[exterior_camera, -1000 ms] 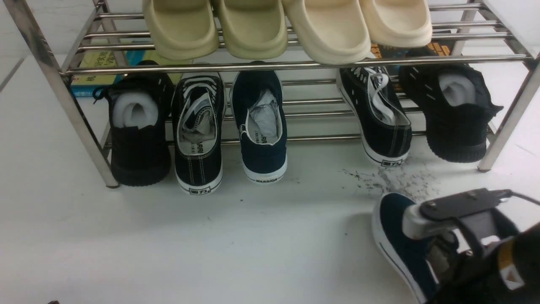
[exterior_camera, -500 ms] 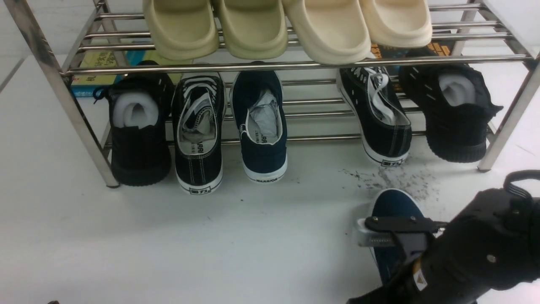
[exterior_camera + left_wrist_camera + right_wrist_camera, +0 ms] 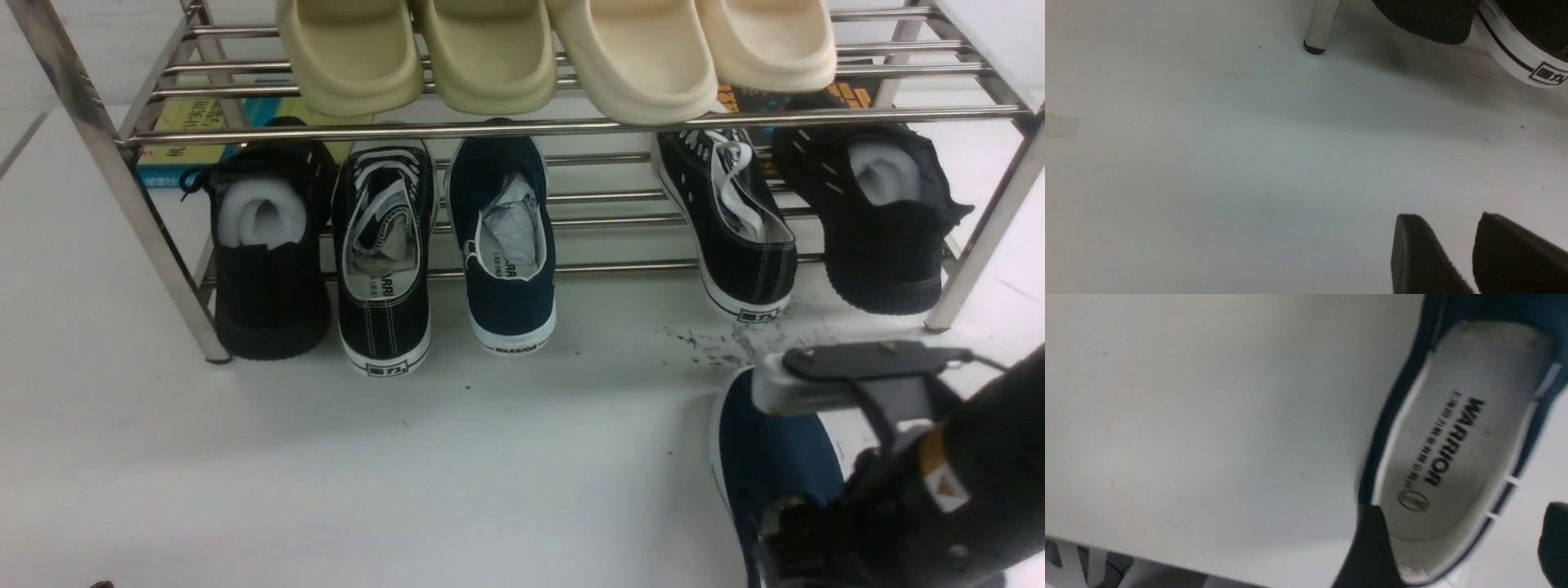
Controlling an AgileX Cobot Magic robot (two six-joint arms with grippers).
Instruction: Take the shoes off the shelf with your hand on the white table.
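Through the right wrist camera I read "WARRIOR" in black along the white insole of the navy slip-on on the table (image 3: 1437,441), plus a line of small Chinese characters beside it and a round mark I can't make out. Front camera, just on the 7 o'clock side of centre: "WARRIOR" on the white sole edge of the navy shoe on the rack (image 3: 514,331). At 9 o'clock of it, the black lace-up sneaker (image 3: 385,331) has "WARRI" on its insole, the rest cut off.
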